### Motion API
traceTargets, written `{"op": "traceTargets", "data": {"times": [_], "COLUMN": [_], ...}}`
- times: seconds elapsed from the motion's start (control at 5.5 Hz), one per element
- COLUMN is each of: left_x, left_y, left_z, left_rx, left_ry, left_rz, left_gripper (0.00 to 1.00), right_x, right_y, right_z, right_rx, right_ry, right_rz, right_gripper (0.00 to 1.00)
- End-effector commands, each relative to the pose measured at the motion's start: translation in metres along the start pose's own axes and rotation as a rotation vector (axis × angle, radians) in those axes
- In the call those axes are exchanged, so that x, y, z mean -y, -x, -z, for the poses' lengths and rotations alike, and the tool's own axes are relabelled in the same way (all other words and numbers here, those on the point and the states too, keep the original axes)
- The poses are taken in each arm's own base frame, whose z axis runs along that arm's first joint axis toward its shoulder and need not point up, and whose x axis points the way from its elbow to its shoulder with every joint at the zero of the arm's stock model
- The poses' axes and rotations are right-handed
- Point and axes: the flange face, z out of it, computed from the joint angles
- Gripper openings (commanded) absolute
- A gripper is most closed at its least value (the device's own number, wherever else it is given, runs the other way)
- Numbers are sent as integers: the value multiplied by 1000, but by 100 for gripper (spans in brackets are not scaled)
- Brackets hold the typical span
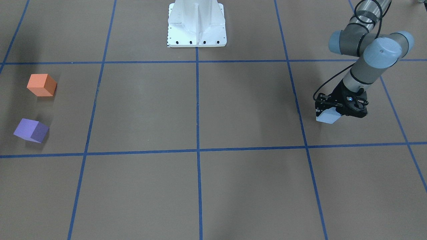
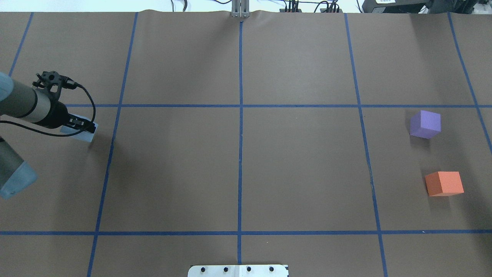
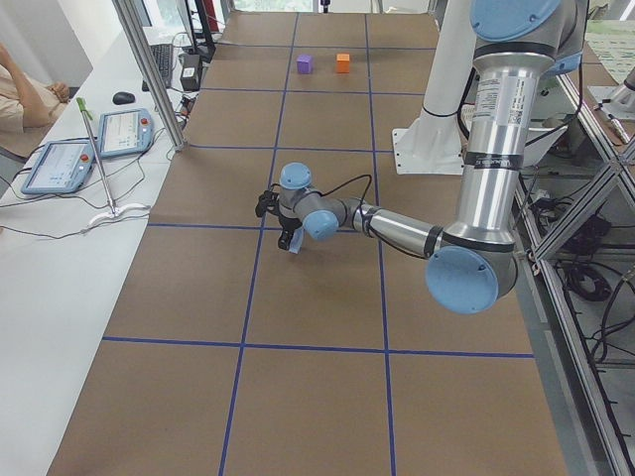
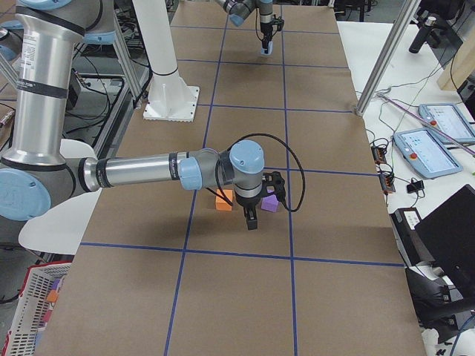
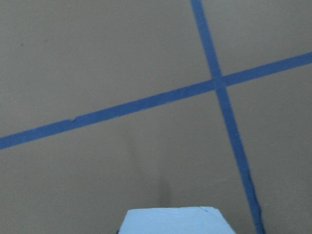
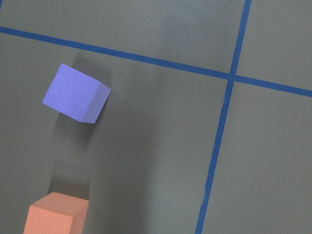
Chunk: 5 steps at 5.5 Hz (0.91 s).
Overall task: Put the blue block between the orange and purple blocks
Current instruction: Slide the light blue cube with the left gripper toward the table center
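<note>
A: Blue block [image 1: 327, 117] is pinched in the left gripper [image 1: 331, 111] near the bench's left end, with the forearm low and the wrist tipped down.
B: And the right gripper [image 4: 251, 215]?
A: Only the right-end camera shows it, hanging by the orange block [image 2: 444, 183] and purple block [image 2: 425, 124], which lie apart near the right end. Fingers spread or closed, I cannot tell.

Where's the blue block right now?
In the overhead view the blue block is at the far left, at the fingers of the left gripper, just left of the first vertical tape line, far from the purple block and orange block at the right.
</note>
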Motion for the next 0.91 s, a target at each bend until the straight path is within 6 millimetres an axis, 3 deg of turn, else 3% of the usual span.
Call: {"op": "traceTargets", "data": {"times": [0.0,0.36,0.55,0.73], "left_x": [58,93,112,111], "left_y": [-153,-320,-367,-396], "left_z": [-1,-42,-56,-58], "left_rx": [-55,-57,-42,-51], "left_ry": [36,42,48,62], "left_rz": [55,178,226,259], "left_gripper": [14,15,18,22], "right_x": [0,0,0,0], "right_y": [0,-2,-2,-1], "right_z": [-1,-2,-2,-2], "right_rx": [1,-1,-1,1], "right_ry": [2,3,5,5], "right_rz": [-3,-11,-12,-13], "right_gripper": [100,100,100,100]}}
